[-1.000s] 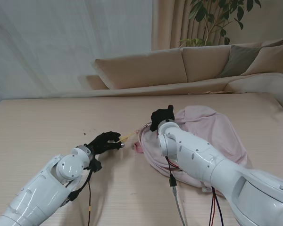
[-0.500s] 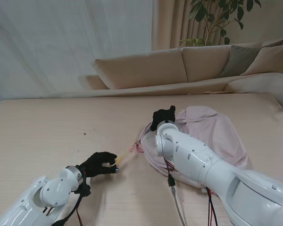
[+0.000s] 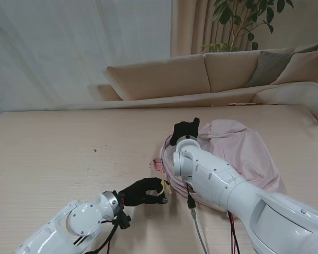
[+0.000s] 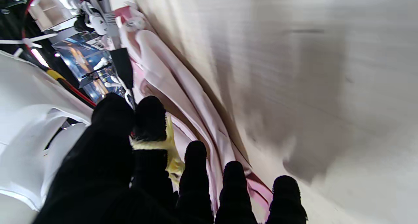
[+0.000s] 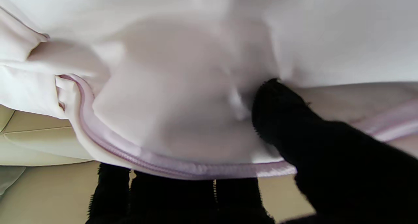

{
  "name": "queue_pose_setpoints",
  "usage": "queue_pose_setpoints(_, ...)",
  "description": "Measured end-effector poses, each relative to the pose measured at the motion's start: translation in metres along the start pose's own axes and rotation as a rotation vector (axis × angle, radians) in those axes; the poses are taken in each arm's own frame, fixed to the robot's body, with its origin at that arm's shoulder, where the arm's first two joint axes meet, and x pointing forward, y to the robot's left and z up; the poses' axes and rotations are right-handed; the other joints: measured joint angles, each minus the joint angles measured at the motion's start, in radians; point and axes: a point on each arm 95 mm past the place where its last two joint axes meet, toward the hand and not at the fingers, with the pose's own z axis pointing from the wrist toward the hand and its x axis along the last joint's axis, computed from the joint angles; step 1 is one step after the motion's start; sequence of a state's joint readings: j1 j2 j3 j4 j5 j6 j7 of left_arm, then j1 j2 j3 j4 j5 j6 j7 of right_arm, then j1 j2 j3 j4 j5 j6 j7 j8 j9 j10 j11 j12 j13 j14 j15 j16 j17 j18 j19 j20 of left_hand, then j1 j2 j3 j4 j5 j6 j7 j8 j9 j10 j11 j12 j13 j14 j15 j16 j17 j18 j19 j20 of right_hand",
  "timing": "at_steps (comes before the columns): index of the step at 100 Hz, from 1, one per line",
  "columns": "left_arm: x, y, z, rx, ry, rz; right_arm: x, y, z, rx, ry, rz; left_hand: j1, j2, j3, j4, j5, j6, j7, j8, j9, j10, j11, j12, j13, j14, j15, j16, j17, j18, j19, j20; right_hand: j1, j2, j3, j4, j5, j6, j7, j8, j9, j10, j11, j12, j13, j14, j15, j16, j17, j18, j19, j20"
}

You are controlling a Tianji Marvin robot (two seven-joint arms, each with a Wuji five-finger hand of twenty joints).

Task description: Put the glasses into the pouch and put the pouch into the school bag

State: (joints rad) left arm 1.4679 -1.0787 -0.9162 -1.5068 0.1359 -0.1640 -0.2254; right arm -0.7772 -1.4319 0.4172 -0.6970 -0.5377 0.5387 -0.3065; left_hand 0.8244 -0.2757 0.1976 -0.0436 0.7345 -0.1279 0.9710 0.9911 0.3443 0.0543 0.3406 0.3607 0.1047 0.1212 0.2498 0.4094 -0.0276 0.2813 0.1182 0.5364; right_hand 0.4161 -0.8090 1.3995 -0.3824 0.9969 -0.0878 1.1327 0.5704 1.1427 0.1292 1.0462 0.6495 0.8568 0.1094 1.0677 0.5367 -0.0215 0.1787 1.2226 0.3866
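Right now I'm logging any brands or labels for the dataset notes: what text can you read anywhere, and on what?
None readable.
The pink school bag shows no print or label.
The yellow cord in the left hand shows no lettering.
The table is bare of signs.

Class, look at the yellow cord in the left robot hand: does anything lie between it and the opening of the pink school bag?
Nothing visible does. The left robot hand holds the cord right beside the school bag, whose zipped rim the right robot hand grips. The right forearm crosses close by, to the right.
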Motion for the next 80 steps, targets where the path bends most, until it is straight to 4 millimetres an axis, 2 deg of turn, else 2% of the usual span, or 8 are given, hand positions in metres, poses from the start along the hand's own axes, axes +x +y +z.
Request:
queue_pose_setpoints(18, 0.003, 0.003, 0.004, -0.006, 0.001, 0.053, 0.0, -0.001, -0.001, 0.009, 0.004, -0.011, 0.001, 0.006, 0.0, 0.0, 0.0, 0.0, 0.0, 0.0, 0.0, 0.0, 0.0, 0.0, 0.002, 0.0, 0.006, 0.0, 0.008, 0.0, 0.001, 0.001, 0.0, 0.026, -0.003, 0.0, -0.006, -0.029, -0.007, 0.001, -0.006, 0.002, -0.004, 0.002, -0.004, -0.001, -0.002, 0.0, 0.008, 0.0, 0.014, 0.009)
queue_pose_setpoints(23, 0.001, 0.0, 0.002, 0.005, -0.01, 0.065, 0.0, -0.001, -0.002, 0.018, 0.012, -0.018, 0.002, 0.006, 0.0, 0.0, 0.001, 0.0, 0.0, 0.0, 0.0, 0.0, 0.0, 0.0, 0.002, 0.0, 0.007, 0.0, 0.008, 0.0, 0.001, 0.001, -0.003, 0.065, -0.036, 0.015, -0.078, -0.063, -0.03, 0.0, -0.066, 0.002, -0.014, 0.002, -0.052, -0.012, -0.028, 0.0, 0.0, 0.0, 0.014, 0.009)
queue_pose_setpoints(28, 0.0, -0.003, -0.001, 0.021, -0.022, 0.051, 0.001, 0.002, -0.003, 0.023, 0.034, -0.017, 0.01, 0.006, -0.011, 0.0, 0.002, 0.0, 0.001, 0.0, 0.0, 0.0, 0.0, 0.0, 0.002, 0.0, 0.016, 0.004, 0.008, 0.0, 0.001, 0.002, -0.003, 0.12, -0.12, 0.019, -0.232, -0.086, -0.073, -0.02, -0.197, -0.007, -0.018, -0.012, -0.149, -0.039, -0.082, 0.0, -0.024, -0.001, 0.014, 0.009)
queue_pose_setpoints(31, -0.001, -0.004, -0.003, 0.029, -0.028, 0.046, 0.001, 0.004, -0.004, 0.032, 0.055, -0.019, 0.01, 0.006, -0.011, 0.0, 0.002, 0.0, 0.001, 0.0, 0.0, 0.0, 0.0, 0.0, 0.002, 0.0, 0.017, 0.009, 0.008, 0.0, 0.001, 0.002, -0.026, 0.154, -0.141, 0.046, -0.331, -0.089, -0.118, -0.038, -0.306, -0.017, -0.02, -0.048, -0.211, -0.055, -0.121, 0.0, -0.03, -0.003, 0.001, 0.007)
queue_pose_setpoints(37, -0.003, -0.007, -0.007, 0.042, -0.04, 0.049, 0.001, 0.009, -0.009, 0.061, 0.119, -0.05, 0.01, 0.006, -0.011, 0.0, 0.011, 0.0, 0.002, 0.0, 0.0, 0.0, 0.0, 0.0, 0.002, 0.0, 0.017, 0.013, 0.008, 0.0, 0.001, 0.003, -0.079, 0.196, -0.174, 0.151, -0.487, -0.089, -0.188, -0.042, -0.5, -0.034, -0.031, -0.106, -0.321, -0.087, -0.186, -0.008, -0.04, -0.004, -0.041, -0.015)
queue_pose_setpoints(41, -0.004, -0.008, -0.01, 0.052, -0.051, 0.049, -0.001, 0.014, -0.012, 0.06, 0.171, -0.075, 0.01, 0.006, -0.011, 0.0, 0.019, 0.0, 0.002, -0.001, 0.0, 0.0, 0.0, 0.002, 0.002, 0.0, 0.018, 0.013, 0.008, 0.0, 0.001, 0.003, -0.077, 0.195, -0.174, 0.184, -0.574, -0.098, -0.217, -0.042, -0.598, -0.056, -0.043, -0.132, -0.364, -0.113, -0.218, -0.026, -0.041, -0.011, -0.075, -0.03)
queue_pose_setpoints(57, -0.013, -0.014, -0.024, 0.114, -0.104, 0.037, -0.018, 0.031, -0.01, -0.047, 0.285, -0.064, 0.012, 0.006, -0.011, 0.0, 0.022, 0.015, 0.009, -0.014, 0.0, 0.0, 0.0, 0.002, 0.002, 0.0, 0.024, 0.013, 0.008, 0.0, 0.001, 0.005, -0.076, 0.152, -0.174, 0.184, -0.784, -0.107, -0.256, -0.12, -0.83, -0.097, -0.1, -0.197, -0.484, -0.159, -0.285, -0.054, -0.054, -0.024, -0.182, -0.051)
queue_pose_setpoints(80, -0.021, -0.019, -0.038, 0.147, -0.144, 0.079, -0.013, 0.037, -0.02, 0.02, 0.61, -0.073, 0.012, 0.006, -0.011, 0.0, 0.031, 0.016, 0.01, -0.021, 0.0, 0.0, 0.0, 0.002, 0.002, 0.0, 0.027, 0.014, 0.008, 0.0, 0.003, 0.013, -0.076, 0.037, -0.099, 0.184, -0.86, -0.265, -0.342, -0.186, -0.937, -0.199, -0.229, -0.267, -0.57, -0.223, -0.468, -0.142, -0.057, -0.04, -0.29, -0.051)
